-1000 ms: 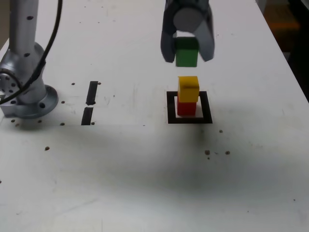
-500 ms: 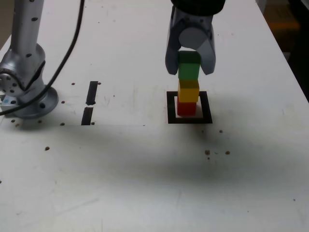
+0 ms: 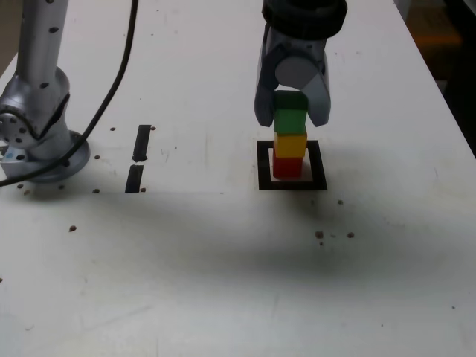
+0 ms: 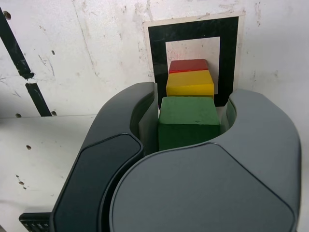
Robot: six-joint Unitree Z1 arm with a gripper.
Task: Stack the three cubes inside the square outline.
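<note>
The green cube (image 4: pixel 189 118) was clamped in the pincer (image 3: pixel 293 111); an off-centre release could have toppled the stack below it.

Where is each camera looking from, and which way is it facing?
Exterior view: off the arm, looking down across the white table; it shows the arm's base at the exterior view's left and the gripper reaching in from the top.
Wrist view: on the wrist, looking past the gripper's two big grey fingers toward the tabletop.
Shared: both show the green cube between the fingers, the yellow cube, the red cube, the black square outline and the black strips.
</note>
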